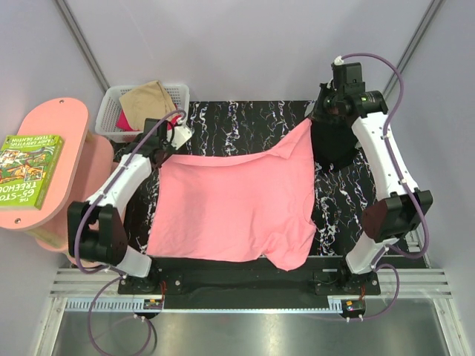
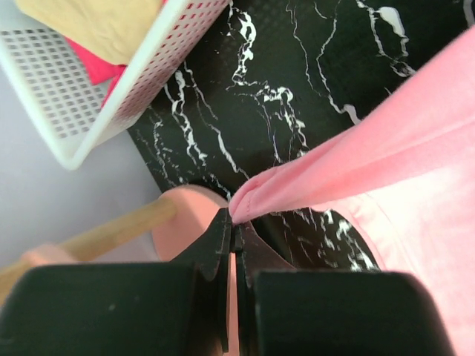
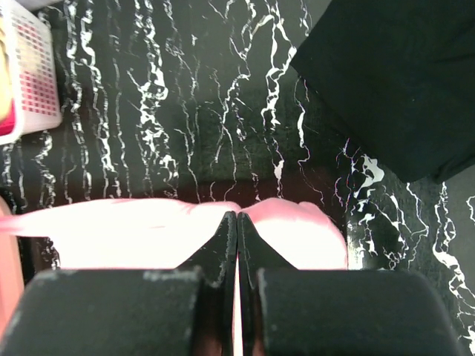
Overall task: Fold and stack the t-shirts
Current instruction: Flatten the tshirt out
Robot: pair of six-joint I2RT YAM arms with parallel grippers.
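Looking at the salmon pink t-shirt (image 1: 237, 208), how does it lie?

Mostly flat on the surface (image 1: 245, 119), on the near side of the basket (image 1: 111, 111) and spreading away from it to the right. Its far edge is raised and hangs in a shallow sag between the two hands. One sleeve flops at the corner farthest from the basket.

And the hands?

The left hand (image 2: 234, 224), just beside the basket's near corner, has its fingers pressed together on a gathered tip of pink cloth. The right hand (image 3: 237, 216), well across the surface from the basket, pinches the pink edge the same way.

What room is there around the shirt?

A bare band of surface runs from the basket along the far edge. The black t-shirt (image 3: 393, 81) lies flat at the end opposite the basket, just beside the pink shirt's raised corner. On the basket's other side, close against it, stands a pink side table (image 1: 52, 126) with a book (image 1: 30, 167) on top.

And the materials?

The pink shirt is soft, matte cloth with a few shallow creases. The surface is black with white marble veining. The basket is white plastic mesh, rectangular, and holds a crumpled tan t-shirt (image 1: 148, 100) lying over a magenta t-shirt (image 1: 128, 119).
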